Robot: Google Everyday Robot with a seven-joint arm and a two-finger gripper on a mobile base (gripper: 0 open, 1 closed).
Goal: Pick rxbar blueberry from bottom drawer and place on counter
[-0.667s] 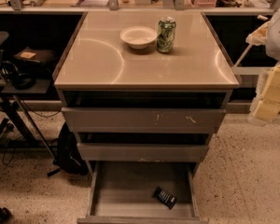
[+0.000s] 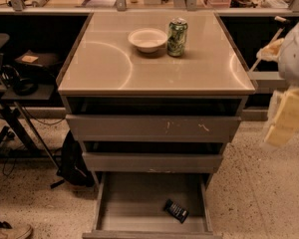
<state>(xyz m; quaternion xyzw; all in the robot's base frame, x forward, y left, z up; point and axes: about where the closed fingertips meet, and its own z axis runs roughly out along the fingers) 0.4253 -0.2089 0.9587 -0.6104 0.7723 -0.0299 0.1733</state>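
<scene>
rxbar blueberry (image 2: 176, 210) is lying flat in the open bottom drawer (image 2: 132, 203), well below-left of my claw (image 2: 286, 118); its print isn't readable. Claw is hanging beside the counter (image 2: 154, 71), right side, arm (image 2: 296, 54) reaching down from above. The claw's open. Green can (image 2: 177, 37) and bowl (image 2: 148, 39) are sitting up-left; can label unreadable.

Unobstructed bottom drawer (image 2: 134, 205); gripper (image 2: 285, 119) far right

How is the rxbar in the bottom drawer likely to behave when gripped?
The rxbar blueberry looks small and flat, so it is probably light and unlikely to roll. Lying flat on the bottom drawer floor, it may slide when nudged instead of lifting. The claw hangs off to the right of the counter, well above the bar.
</scene>
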